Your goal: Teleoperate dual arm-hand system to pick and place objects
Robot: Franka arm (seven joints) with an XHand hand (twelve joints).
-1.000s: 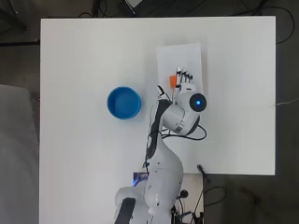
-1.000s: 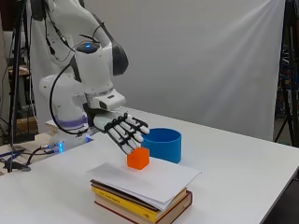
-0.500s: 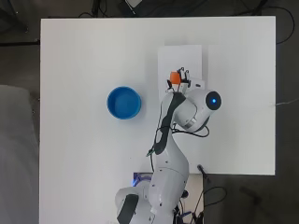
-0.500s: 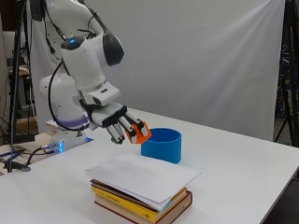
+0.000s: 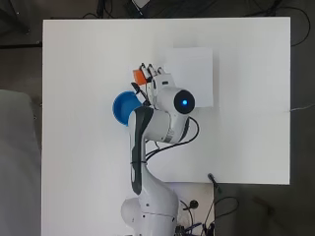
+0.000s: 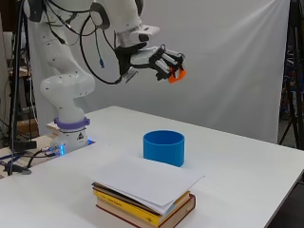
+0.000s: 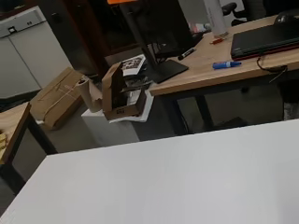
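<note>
Transport step in hand. Hand [image 6: 159, 61] fingers curled around orange block [image 6: 176, 76], held high above table, near blue bowl [image 6: 164, 147]. Next I must centre over bowl, lower, release.

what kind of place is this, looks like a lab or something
Most likely a robotics lab or test space: a robot arm bolted to a white table, a white backdrop behind it, and office desks beyond.

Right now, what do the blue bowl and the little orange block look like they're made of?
The blue bowl looks like plastic: one even colour, smooth matte wall. The orange block, held in the hand, could be foam, plastic or painted wood; it's plain and sharp-edged, too small to tell.
</note>
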